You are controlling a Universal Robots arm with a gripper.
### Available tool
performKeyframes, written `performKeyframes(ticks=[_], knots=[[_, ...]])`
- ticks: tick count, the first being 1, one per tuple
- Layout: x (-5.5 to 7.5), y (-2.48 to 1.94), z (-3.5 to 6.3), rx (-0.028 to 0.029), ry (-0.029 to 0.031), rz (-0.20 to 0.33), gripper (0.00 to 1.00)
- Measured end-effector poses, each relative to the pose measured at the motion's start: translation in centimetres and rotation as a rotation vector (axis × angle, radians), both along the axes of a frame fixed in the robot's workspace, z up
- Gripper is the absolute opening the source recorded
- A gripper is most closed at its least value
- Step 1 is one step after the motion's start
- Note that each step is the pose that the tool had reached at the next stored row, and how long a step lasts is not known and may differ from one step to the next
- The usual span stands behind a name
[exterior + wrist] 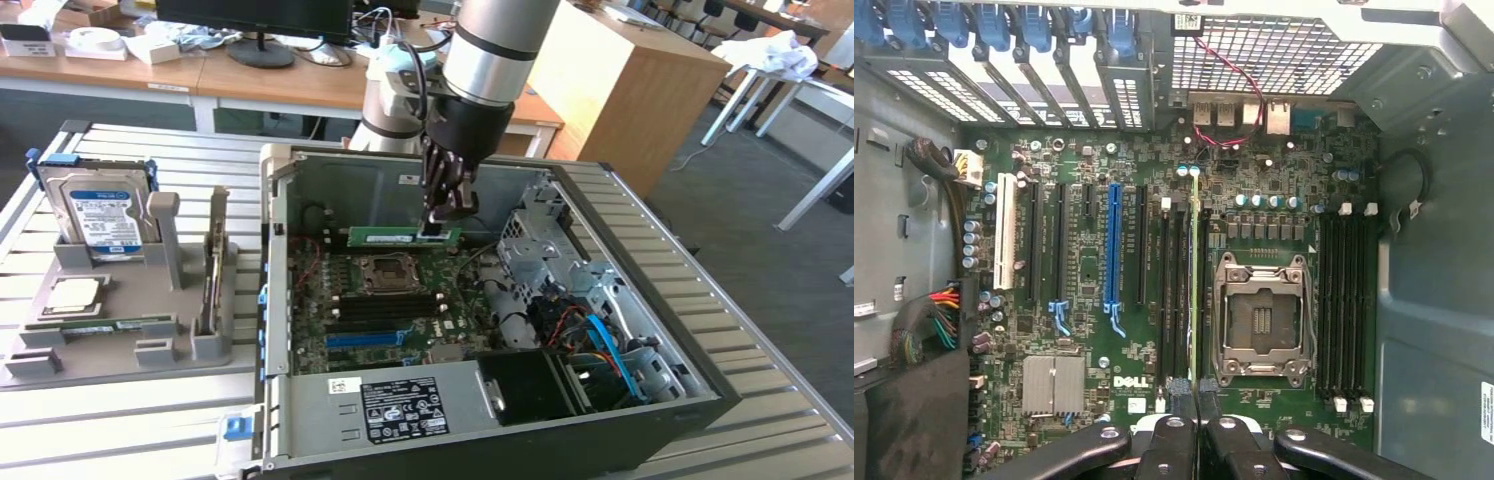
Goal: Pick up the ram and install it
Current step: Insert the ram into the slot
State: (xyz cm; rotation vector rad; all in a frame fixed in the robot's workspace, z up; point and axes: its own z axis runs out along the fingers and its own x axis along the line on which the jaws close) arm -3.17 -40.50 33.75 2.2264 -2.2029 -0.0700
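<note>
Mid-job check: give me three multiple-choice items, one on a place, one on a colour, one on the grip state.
1. The long flat green ram stick is: A on the grey rack; B above the green motherboard; C on the table.
2. The silver hard drive has a label that is: A blue-white; B red; C yellow.
3. The fingers are: A wide open; B shut on the ram stick; C shut on nothing.
Answers: 1B, it hangs over the board; 2A, blue and white print; 3B, the stick's end sits pinched between them.
</note>
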Motion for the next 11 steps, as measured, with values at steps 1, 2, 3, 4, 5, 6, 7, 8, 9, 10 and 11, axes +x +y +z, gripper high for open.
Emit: performKeyframes(ticks=[1,2,3,4,5,6,7,8,9,10,11], knots=[[0.0,-0.03,0.01,-0.0002,0.0001,0.0,0.11],[0.01,-0.07,0.01,-0.0001,0.0001,0.0,0.11],[0.0,-0.11,0.0,-0.0001,0.0001,0.0,0.11],[0.0,-0.15,0.01,-0.0002,0.0001,0.0,0.11],[0.01,-0.2,0.01,-0.0002,0.0001,0.0,0.11],[0.01,-0.25,0.01,-0.0002,0.0001,0.0,0.11],[0.01,-0.3,0.0,-0.0001,0.0001,0.0,0.11],[0.01,-0.36,0.0,-0.0001,0.0001,0.0,0.11],[0.0,-0.42,0.0,-0.0001,0.0001,0.0,0.11],[0.0,-0.47,0.01,-0.0001,0.0001,0.0,0.11],[0.0,-0.51,0.0,-0.0001,0.0,0.0,0.11]])
